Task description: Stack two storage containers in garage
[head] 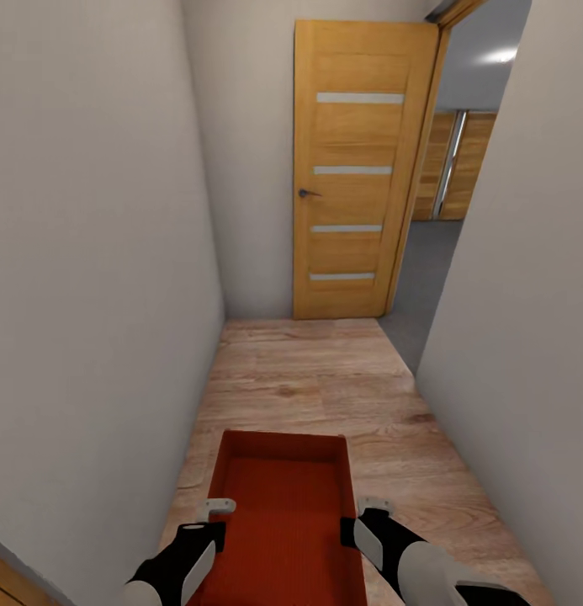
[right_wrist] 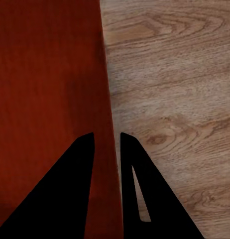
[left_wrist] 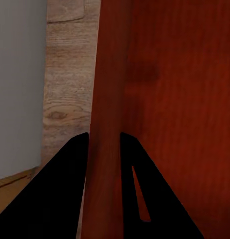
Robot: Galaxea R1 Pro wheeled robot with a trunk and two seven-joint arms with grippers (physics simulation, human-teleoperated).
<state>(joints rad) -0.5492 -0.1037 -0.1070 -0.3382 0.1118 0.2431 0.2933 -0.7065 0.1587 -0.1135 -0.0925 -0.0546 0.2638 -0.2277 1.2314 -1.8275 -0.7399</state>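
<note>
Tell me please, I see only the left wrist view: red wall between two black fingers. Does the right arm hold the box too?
Observer: Yes. In the right wrist view the right claw is closed over the opposite side wall of the storage container.
Operator: And the left claw, where on the box is it?
Observer: In the head view the left claw grips the left wall, about level with the right one, so the box hangs between both arms.
Operator: What is ahead of the robot?
Observer: A narrow corridor with wood floor, ending at a wooden door swung open against the end wall.
Operator: Is there a way through?
Observer: To the right of the door an opening shows grey floor.
</note>
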